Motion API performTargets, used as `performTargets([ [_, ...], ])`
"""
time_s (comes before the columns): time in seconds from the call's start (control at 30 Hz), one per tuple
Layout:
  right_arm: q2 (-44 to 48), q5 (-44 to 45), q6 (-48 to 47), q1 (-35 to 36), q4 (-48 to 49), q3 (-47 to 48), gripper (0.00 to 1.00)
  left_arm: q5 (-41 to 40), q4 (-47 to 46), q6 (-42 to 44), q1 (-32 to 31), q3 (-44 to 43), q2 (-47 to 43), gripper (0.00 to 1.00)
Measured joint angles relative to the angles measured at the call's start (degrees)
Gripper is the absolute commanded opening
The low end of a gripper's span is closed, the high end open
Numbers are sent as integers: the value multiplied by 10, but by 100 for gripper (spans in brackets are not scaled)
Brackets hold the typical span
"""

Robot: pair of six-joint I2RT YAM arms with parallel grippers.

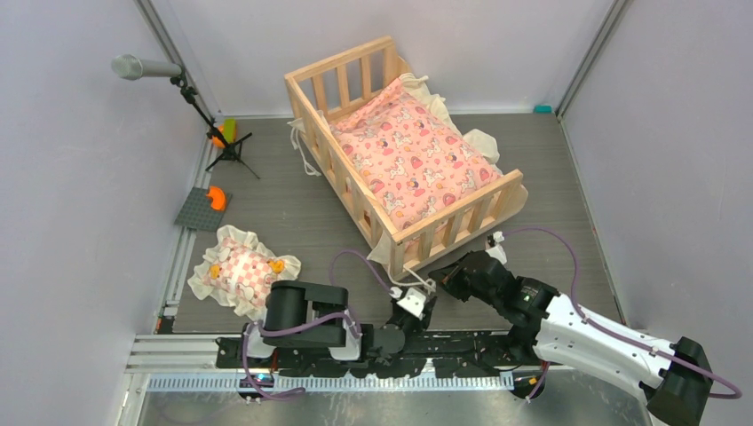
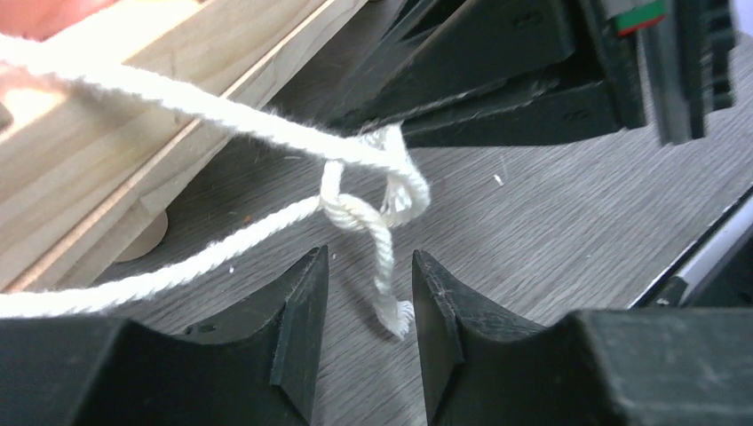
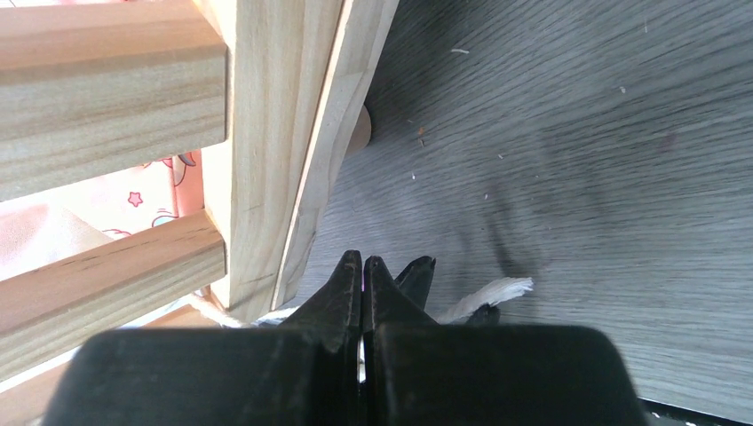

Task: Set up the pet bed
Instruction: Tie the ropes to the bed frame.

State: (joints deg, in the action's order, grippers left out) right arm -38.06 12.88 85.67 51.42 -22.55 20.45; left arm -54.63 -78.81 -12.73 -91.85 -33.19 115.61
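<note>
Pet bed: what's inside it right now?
A pink printed cushion with a cream frill fills the pet bed. It covers the wooden base, so nothing under it can be seen. The small pillow lies outside, on the table.

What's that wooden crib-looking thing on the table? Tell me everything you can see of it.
It is a pale natural-wood pet bed, a rectangular crib-like frame with slatted railings at both ends and along one long side. It stands upright, set diagonally on the grey wood-grain table. A pink printed cushion with cream frills fills its inside, the frill spilling over the other long side. A white twisted cord trails from its near corner, loosely knotted.
</note>
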Motion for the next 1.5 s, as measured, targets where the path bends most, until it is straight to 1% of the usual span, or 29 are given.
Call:
performTargets([
  [0.1, 2, 0, 0, 0, -1, 0, 0, -7, -1, -5, 2, 0, 14, 38],
  [0.23, 6, -1, 0, 0, -4, 0, 0, -13, -1, -19, 8, -1, 31, 31],
  [0.33, 7, -1, 0, 0, -5, 0, 0, -14, -1, -34, 13, -5, 38, 21],
  [0.43, 7, -1, 0, 0, -7, 0, 0, -15, -1, -40, 16, -10, 40, 6],
  [0.5, 7, -2, 0, 0, -7, 0, 0, -15, -2, -47, 18, -13, 40, 0],
  [0.7, 8, 3, -1, 0, -10, 0, 0, -13, -2, -60, 18, 2, 32, 0],
  [0.83, 11, 22, -6, 0, -17, 0, 0, -16, -2, -66, 8, 50, -7, 0],
  [0.93, 9, 38, -14, 0, -21, 0, 0, -34, -2, -59, -15, 83, -50, 0],
  [1.17, -34, 56, -41, 0, -30, 5, 0, -96, -3, 2, -75, 113, -125, 0],
  [1.33, -41, 61, -52, 0, -33, 12, 0, -146, -3, 59, -99, 123, -162, 0],
  [1.5, -38, 70, -58, 0, -33, 16, 0, -207, -2, 116, -108, 144, -203, 0],
])
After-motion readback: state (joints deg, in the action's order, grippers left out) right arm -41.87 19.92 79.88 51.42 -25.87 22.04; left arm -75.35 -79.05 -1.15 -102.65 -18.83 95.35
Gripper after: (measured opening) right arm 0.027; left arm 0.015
